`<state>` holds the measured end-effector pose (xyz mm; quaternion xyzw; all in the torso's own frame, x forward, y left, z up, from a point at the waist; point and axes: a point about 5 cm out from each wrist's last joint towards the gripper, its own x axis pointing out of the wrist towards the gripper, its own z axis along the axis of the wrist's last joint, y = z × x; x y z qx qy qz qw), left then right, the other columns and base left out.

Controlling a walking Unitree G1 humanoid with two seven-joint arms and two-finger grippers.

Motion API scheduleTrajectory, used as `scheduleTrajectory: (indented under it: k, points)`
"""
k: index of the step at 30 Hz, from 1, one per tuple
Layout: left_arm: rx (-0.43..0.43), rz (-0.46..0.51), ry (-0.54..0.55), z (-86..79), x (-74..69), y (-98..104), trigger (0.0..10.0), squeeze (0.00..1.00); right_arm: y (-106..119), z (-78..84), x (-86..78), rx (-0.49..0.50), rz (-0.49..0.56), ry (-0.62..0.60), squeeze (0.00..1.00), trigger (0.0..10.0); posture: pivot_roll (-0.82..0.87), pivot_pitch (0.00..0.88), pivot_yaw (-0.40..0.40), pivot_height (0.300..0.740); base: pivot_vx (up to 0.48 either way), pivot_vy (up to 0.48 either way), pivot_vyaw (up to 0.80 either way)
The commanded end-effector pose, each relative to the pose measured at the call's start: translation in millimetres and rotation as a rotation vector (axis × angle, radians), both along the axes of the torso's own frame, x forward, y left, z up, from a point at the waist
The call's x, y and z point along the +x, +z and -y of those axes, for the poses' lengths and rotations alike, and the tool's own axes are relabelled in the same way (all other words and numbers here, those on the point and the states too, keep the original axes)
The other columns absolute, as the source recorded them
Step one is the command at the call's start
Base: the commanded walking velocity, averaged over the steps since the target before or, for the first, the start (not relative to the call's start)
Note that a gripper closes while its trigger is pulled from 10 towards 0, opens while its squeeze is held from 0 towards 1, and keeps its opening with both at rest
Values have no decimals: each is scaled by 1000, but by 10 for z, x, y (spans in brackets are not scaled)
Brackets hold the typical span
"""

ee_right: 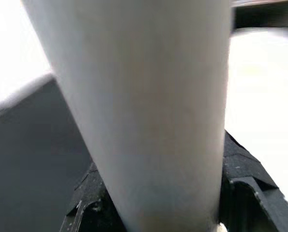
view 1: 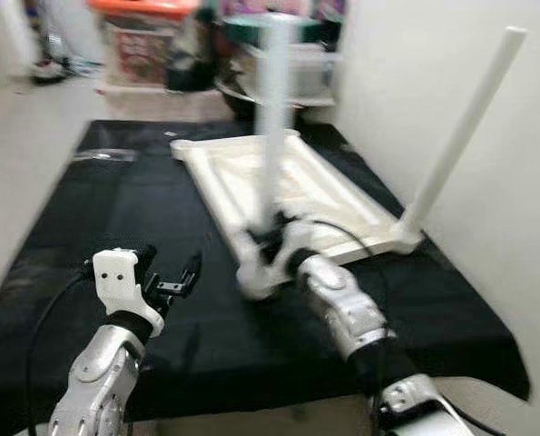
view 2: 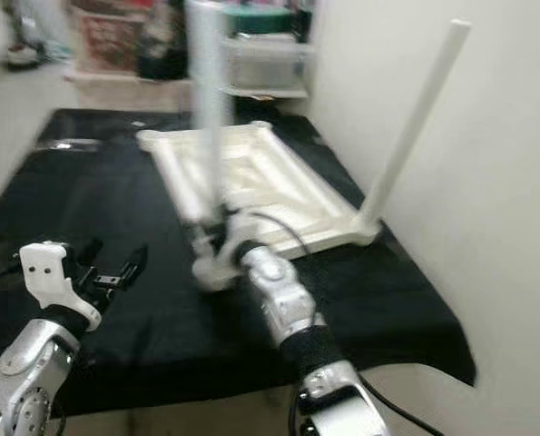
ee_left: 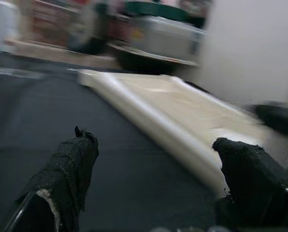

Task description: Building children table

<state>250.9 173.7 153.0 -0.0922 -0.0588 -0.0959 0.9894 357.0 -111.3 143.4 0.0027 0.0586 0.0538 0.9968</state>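
Tabletop: you have the white tabletop (view 1: 288, 186) lying upside down on the black mat (view 1: 115, 218).
Done: 1 leg (view 1: 460, 127) stands at the near right corner.
In hand: your right pincer (view 1: 274, 238) is clamped on leg 2 (view 1: 271, 118), upright at the near corner.
Left pincer (view 1: 170, 272): fingers apart, holding nothing, above the mat.
Left to do: by my judgement, seat leg 2, then 2 more.
Writing: none you can read; too blurred.

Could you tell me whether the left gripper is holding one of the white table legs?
No, the left gripper hovers open over the black cloth, while the right gripper grips the upright white leg.
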Motion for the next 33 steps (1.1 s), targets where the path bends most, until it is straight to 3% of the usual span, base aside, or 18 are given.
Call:
scheduleTrajectory:
  k: [1, 4, 5, 9, 10, 12, 13, 14, 17, 18, 20, 21, 24, 25, 27, 28, 29, 33]
  points:
    - [0, -1, -4, 10, 0, 13, 10000, 0, -275, 571, -153, -123, -120, -323, 0, 0, 97, 0, -115, 740, 0, 0, 0]
    - [0, -1, -5, 2, 8, 16, 10000, 0, -346, 584, -222, -137, -179, -283, 0, 0, 83, 0, -107, 740, 0, 0, 0]
    - [0, -2, -8, 4, 16, 17, 10000, 0, -339, 485, -218, -129, -171, -193, 0, 10000, 82, 0, -105, 740, 0, 0, 0]
    - [0, -2, -10, 6, 22, 18, 10000, 0, -332, 407, -206, -122, -161, -140, 0, 10000, 83, 0, -105, 740, 0, 0, 0]
    - [0, -2, -12, 8, 31, 17, 10000, 0, -241, 275, -178, -62, -105, -56, 1000, 10000, 85, 0, -104, 740, 0, 0, 0]
    - [1, -4, -12, 5, 42, 12, 10000, 0, 57, -31, -90, 61, 29, 201, 1000, 10000, 97, 0, -111, 740, 0, 0, 0]
    - [1, -4, -12, 5, 42, 12, 10000, 0, 57, -31, -90, 61, 29, 201, 1000, 10000, 97, 0, -111, 740, 0, 0, 0]
    - [2, -4, -12, 3, 43, 10, 10000, 0, 145, -117, -79, 90, 65, 285, 0, 10000, 97, 0, -111, 740, 0, 0, 0]
    - [0, -4, -10, -11, 37, 7, 10000, 0, 353, -274, -92, 70, 147, 514, 0, 10000, 99, 0, -111, 740, 0, 0, 0]
    - [0, -4, -10, -11, 37, 7, 10000, 0, 353, -274, -92, 70, 147, 514, 0, 10000, 99, 0, -111, 740, 0, 0, 0]
    - [0, -4, -11, -18, 35, 6, 10000, 0, 462, -412, -170, 13, 197, 787, 0, 10000, 106, 0, -117, 740, 0, 0, 0]
    - [0, -4, -11, -18, 35, 6, 10000, 0, 462, -412, -170, 13, 197, 787, 0, 10000, 106, 0, -117, 740, 0, 0, 0]
    - [1, -4, -12, -15, 34, 6, 10000, 0, 410, -533, -289, -60, 192, 1060, 0, 10000, 117, 0, -122, 740, 0, 0, 0]
    - [1, -4, -11, -13, 30, 6, 10000, 0, 344, -577, -339, -58, 175, 1115, 0, 7176, 124, 0, -125, 740, 0, 0, 0]
    - [2, -4, -11, -12, 26, 7, 10000, 0, 299, -606, -374, -54, 164, 1153, 0, 7176, 124, 0, -125, 740, 0, 0, 0]
    - [2, -4, -10, -11, 25, 7, 10000, 0, 276, -619, -391, -48, 158, 1178, 0, 4824, 124, 0, -125, 740, 0, 0, 0]
    - [3, -5, -8, -12, 12, 8, 10000, 0, 171, -670, -433, -30, 143, 1176, 0, 0, 135, 0, -129, 740, 0, 0, 0]
    - [3, -5, -7, -16, 2, 9, 10000, 0, 131, -686, -451, -22, 140, 1190, 0, 0, 134, 0, -127, 740, 0, 0, 0]
